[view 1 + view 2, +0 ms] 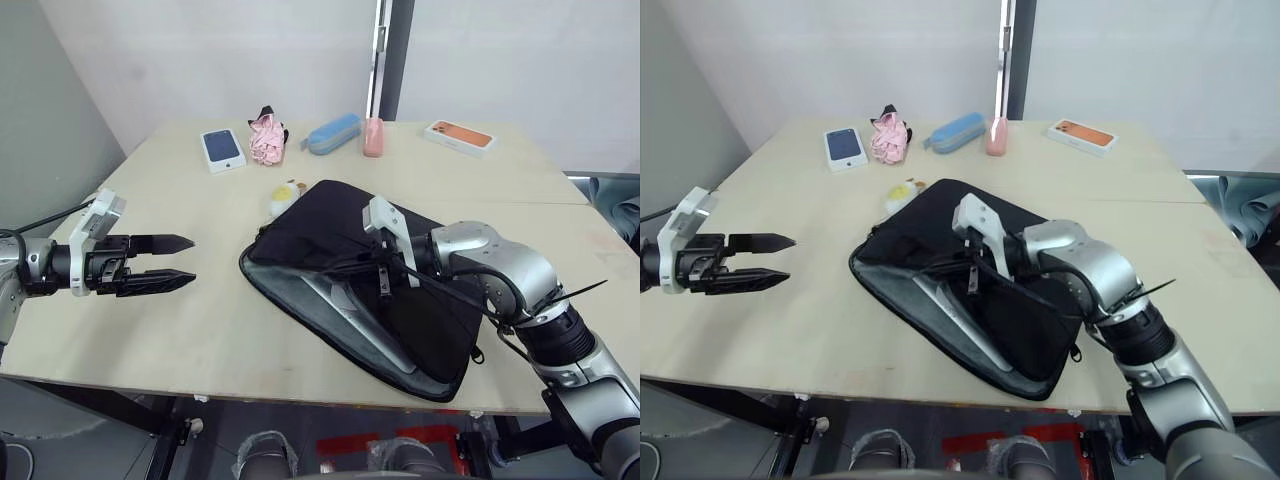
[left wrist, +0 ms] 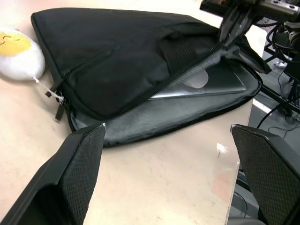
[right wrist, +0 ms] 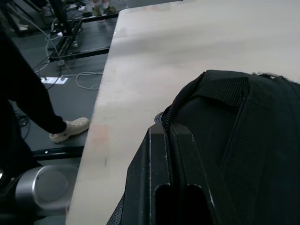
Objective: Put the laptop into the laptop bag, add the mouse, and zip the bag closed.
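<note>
the right gripper [image 1: 384,282] is pinched shut on the edge of the bag's top flap. the laptop [image 2: 206,84] sits inside. the left gripper [image 1: 170,262] is open, empty.

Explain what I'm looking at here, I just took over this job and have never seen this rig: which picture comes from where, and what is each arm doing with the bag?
The two wide pictures come from the robot's head, looking down over its arms. The other two come from cameras on its wrists.

On the table lies the laptop bag, unzipped along one edge, with the laptop already inside. The right gripper is at the bag's open edge, its fingers pressed together; they pinch the edge of the top flap. The left gripper hangs open over bare table, beside the bag, holding nothing.

Behind the bag sit a yellow-and-white plush toy, two boxed phones, a pink cloth, a blue case and a small pink item. The right wrist picture also catches a person's leg beside the table.
</note>
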Motion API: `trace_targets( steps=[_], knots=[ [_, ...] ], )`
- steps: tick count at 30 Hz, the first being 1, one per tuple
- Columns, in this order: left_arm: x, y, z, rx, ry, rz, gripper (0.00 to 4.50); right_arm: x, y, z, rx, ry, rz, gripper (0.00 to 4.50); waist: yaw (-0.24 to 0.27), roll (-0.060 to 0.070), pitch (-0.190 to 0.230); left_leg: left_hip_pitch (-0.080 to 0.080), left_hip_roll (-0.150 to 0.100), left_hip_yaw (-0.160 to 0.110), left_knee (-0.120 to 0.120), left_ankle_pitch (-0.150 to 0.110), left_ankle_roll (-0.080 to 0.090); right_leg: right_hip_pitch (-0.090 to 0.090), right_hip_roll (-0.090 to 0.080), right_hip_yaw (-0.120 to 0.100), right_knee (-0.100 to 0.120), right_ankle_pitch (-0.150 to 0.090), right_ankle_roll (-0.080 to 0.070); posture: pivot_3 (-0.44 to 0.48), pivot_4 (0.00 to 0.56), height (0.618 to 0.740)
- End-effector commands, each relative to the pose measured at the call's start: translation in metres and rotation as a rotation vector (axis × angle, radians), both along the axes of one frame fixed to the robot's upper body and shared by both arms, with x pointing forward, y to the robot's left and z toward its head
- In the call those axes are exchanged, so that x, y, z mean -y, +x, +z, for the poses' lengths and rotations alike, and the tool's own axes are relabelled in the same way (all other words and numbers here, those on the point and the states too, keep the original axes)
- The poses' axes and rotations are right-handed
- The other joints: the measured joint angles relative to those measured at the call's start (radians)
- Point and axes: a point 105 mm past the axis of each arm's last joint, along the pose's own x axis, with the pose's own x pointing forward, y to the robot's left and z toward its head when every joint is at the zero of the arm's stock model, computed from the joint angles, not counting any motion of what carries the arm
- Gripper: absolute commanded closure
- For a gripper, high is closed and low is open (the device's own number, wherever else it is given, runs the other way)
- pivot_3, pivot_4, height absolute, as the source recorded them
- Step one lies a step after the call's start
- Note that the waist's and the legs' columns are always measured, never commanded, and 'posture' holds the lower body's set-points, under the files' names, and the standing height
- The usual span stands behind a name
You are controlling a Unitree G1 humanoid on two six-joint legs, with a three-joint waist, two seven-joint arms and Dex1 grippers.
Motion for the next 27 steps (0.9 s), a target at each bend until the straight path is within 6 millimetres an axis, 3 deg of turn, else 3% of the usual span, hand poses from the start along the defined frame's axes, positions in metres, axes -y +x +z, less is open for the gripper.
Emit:
trace_targets(
  steps=[1, 3, 8, 14, 17, 22, 27],
  knots=[
    [-0.001, -0.005, 0.014, 0.048, 0.006, -0.008, 0.04, 0.004, -0.021, 0.011, 0.033, 0.028, 0.118, 4.5, 0.003, 0.0, 0.0, 0.0, 0.0, 0.0, 0.0, 0.0, 0.001, 0.0, 0.0, 0.0, 0.0, 0.0, 0.0, 0.0, 0.15, 0.74],
    [-0.002, -0.006, 0.014, 0.047, 0.008, -0.006, 0.04, 0.009, -0.023, 0.009, 0.028, 0.019, 0.128, 4.5, 0.005, -0.001, 0.0, 0.0, 0.0, 0.0, 0.0, -0.001, 0.001, 0.0, 0.0, 0.0, 0.0, 0.0, 0.0, 0.0, 0.15, 0.74],
    [-0.007, -0.006, 0.011, 0.046, 0.038, 0.003, 0.0, 0.028, -0.016, 0.004, -0.006, -0.031, 0.077, 2.94, 0.011, -0.001, 0.0, 0.0, 0.0, 0.0, 0.002, -0.001, 0.002, 0.0, 0.0, 0.0, 0.001, 0.0, 0.0, 0.0, 0.15, 0.74],
    [-0.017, -0.005, 0.001, 0.042, 0.114, 0.033, 0.0, 0.064, -0.017, 0.017, -0.012, -0.049, -0.003, 0.83, 0.015, -0.001, 0.0, 0.001, 0.0, 0.0, 0.005, -0.001, 0.003, 0.001, -0.001, 0.001, 0.003, 0.0, 0.0, 0.0, 0.15, 0.74],
    [-0.028, 0.008, -0.004, 0.045, 0.149, 0.125, 0.0, 0.085, -0.015, 0.029, 0.009, -0.027, -0.109, 0.02, 0.018, -0.001, 0.0, 0.001, 0.0, 0.0, 0.006, -0.001, 0.004, 0.001, -0.001, 0.001, 0.003, 0.0, 0.0, 0.0, 0.15, 0.74],
    [-0.025, 0.01, -0.011, 0.122, 0.195, 0.051, 0.0, 0.123, -0.016, 0.044, 0.051, 0.022, -0.308, 0.02, 0.021, -0.001, -0.001, 0.0, 0.0, 0.0, 0.008, -0.001, 0.004, 0.002, -0.001, 0.002, 0.003, 0.0, 0.0, 0.0, 0.15, 0.74],
    [-0.027, 0.012, -0.026, 0.212, 0.223, 0.027, 0.0, 0.167, -0.033, 0.038, 0.136, -0.022, -0.513, 0.02, 0.029, -0.002, -0.001, 0.0, 0.0, 0.0, 0.007, -0.002, 0.005, 0.003, -0.001, 0.001, 0.002, 0.0, 0.0, 0.0, 0.15, 0.74]
  ],
)
